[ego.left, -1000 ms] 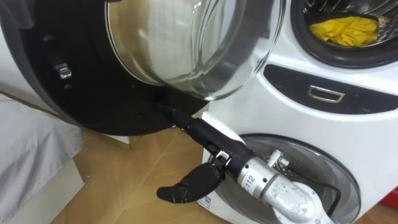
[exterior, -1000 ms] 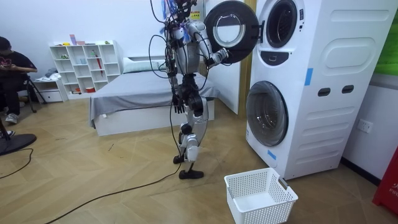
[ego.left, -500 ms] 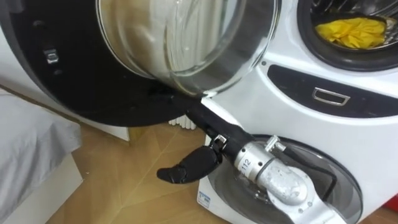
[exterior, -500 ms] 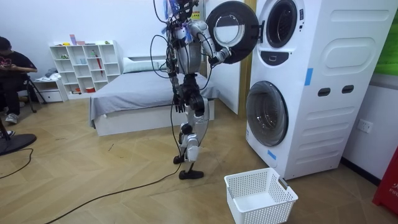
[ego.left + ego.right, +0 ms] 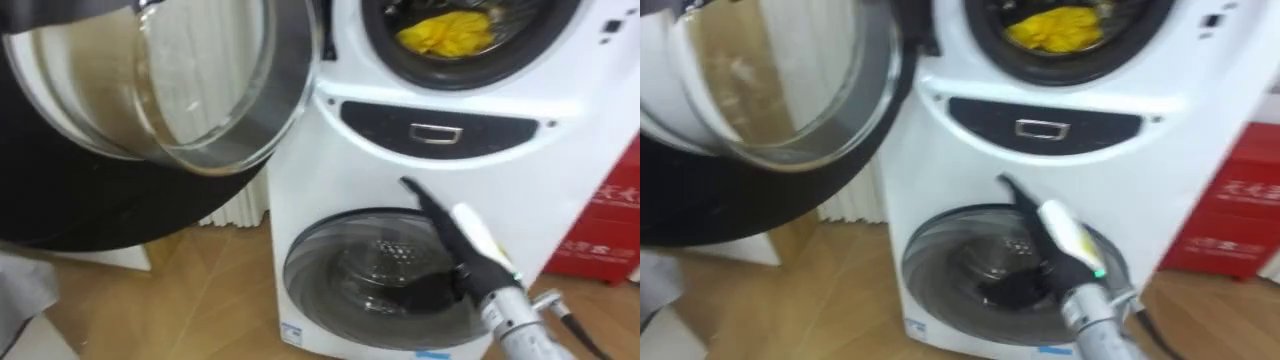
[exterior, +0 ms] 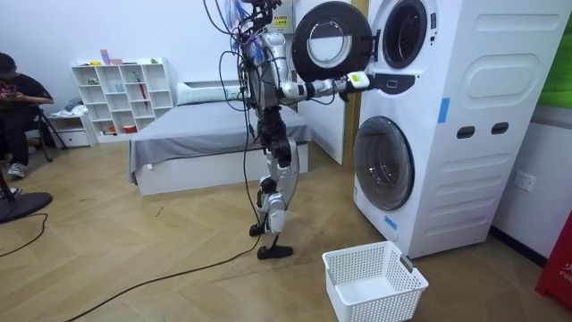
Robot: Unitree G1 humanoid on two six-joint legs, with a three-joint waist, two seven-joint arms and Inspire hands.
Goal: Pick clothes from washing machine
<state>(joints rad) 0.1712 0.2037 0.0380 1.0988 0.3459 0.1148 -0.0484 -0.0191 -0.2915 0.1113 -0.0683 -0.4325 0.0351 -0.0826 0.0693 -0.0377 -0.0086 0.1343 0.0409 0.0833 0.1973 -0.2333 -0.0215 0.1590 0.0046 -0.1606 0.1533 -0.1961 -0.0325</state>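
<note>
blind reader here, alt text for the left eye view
The robot's right hand, fingers straight, points up toward a yellow cloth in the upper washing machine's open drum. The round glass door hangs open at left; the lower door is shut.

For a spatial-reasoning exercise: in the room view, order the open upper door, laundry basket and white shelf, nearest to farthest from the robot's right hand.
1. Open upper door, just beside the right hand.
2. Laundry basket, on the floor below.
3. White shelf, by the far wall.

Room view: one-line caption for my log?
Robot stands with right hand out toward the open upper washer, basket on the floor nearby.
</note>
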